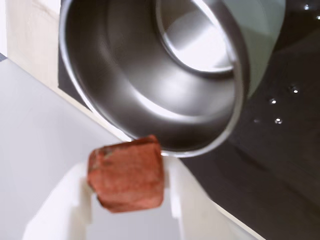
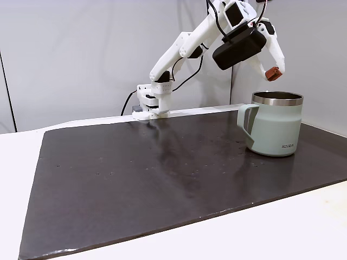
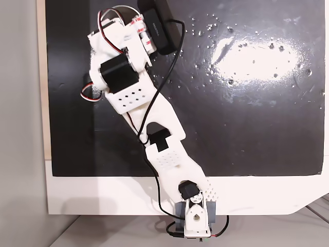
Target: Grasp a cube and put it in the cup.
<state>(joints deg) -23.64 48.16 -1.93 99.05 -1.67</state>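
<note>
In the wrist view, the tool (image 1: 127, 200) is clamping the little rust-orange cube (image 1: 127, 172) between its two white fingers (image 1: 60, 210), one on each side. Right past the cube the steel-lined mouth of the cup (image 1: 150, 85) is gaping open, tilted in frame because the camera is looking at it on a slant. The cube is sitting at the near edge of the rim from this angle, not inside it yet.

In the fixed view from the side, the arm (image 2: 184, 49) is reaching up and over from its base at the back of the worktop (image 2: 162, 173), and the tool (image 2: 272, 74) is hanging in the air with the cube (image 2: 272, 73) pinched at its tip. The cube is hovering just above the steel rim of the sage-green mug (image 2: 276, 130), about midway across the opening as seen from this side, clear of the rim and not touching it. The mug is standing upright on the dark mat.

In the fixed view from above, the arm (image 3: 154, 134) is stretching across the black mat toward the top left; the cube and mug can't be made out under it.

So progress-wise: the grab looks done and the carry is pretty much done too. What's left is probably nudging a bit more over the centre of the opening and letting go.
</note>
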